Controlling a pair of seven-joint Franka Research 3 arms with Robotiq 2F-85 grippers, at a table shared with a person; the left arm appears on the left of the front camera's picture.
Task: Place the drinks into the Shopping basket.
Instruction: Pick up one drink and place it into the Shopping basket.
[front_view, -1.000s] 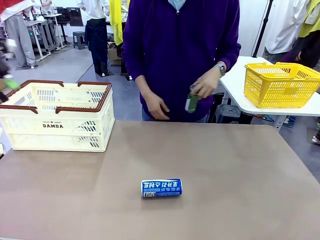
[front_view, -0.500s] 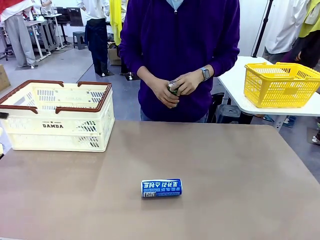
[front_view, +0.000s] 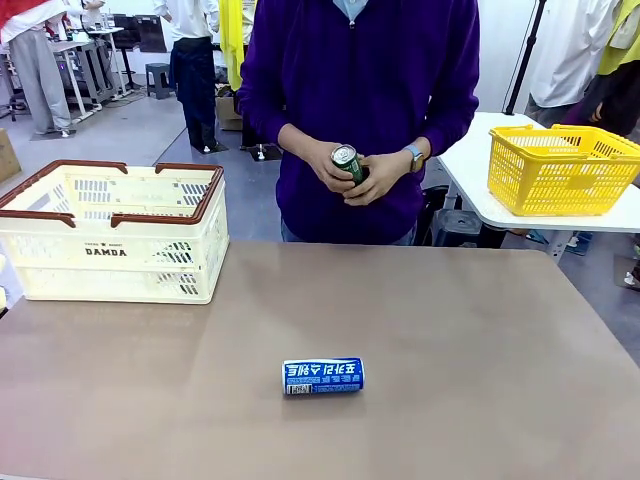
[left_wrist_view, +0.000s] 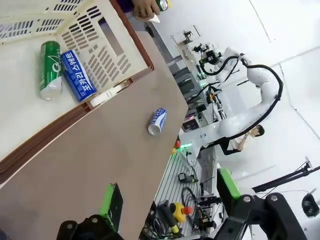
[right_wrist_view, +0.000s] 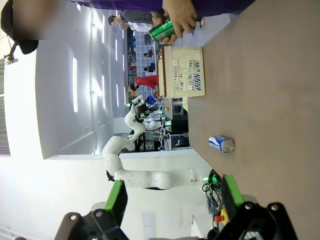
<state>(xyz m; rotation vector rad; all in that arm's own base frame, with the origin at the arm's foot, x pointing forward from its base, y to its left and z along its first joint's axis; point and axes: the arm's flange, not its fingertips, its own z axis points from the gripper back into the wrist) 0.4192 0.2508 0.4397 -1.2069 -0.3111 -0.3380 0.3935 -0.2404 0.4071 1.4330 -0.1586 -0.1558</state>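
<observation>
A blue drink can (front_view: 323, 376) (left_wrist_view: 158, 121) (right_wrist_view: 221, 144) lies on its side in the middle of the brown table. Behind the far edge, a person holds a green can (front_view: 348, 162) (right_wrist_view: 167, 30) in both hands at chest height. The cream Shopping basket (front_view: 110, 235) (left_wrist_view: 125, 47) (right_wrist_view: 182, 71) stands at the table's far left; inside it lie a green can (left_wrist_view: 50, 70) and a blue can (left_wrist_view: 78, 75) side by side. My left gripper (left_wrist_view: 170, 200) is open and hangs high above the table near the basket. My right gripper (right_wrist_view: 174, 200) is open too, away from the cans.
A yellow mesh basket (front_view: 560, 168) sits on a white side table at the far right. The person in purple (front_view: 360, 100) stands at the far edge. The right arm (left_wrist_view: 240, 115) and the left arm (right_wrist_view: 145, 175) show in each other's wrist views.
The person brought the green can from one hand at the side to both hands in front of the chest, a little higher. The blue can on the table has not moved.
</observation>
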